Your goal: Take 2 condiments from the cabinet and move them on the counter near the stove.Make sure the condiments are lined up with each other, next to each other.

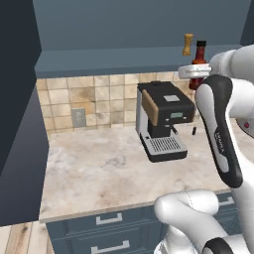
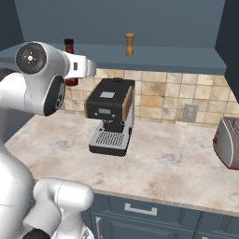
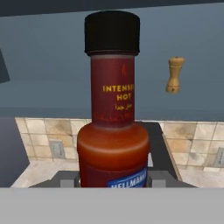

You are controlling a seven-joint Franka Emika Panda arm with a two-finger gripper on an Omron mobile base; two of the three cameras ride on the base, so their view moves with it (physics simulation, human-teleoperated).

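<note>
One slim red hot-sauce bottle [image 3: 113, 113] with black cap and blue label, grasped by the gripper [image 3: 113, 177], one tan-orange pepper grinder [image 3: 174, 75] seen behind.

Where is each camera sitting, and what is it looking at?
Left base view: behind the arm on its left, facing the counter and coffee machine; arm at right.
Right base view: behind on its right, same counter; arm at left.
Hand view: on the hand, facing the red bottle close up.
All three share the red bottle and tan pepper grinder.
</note>
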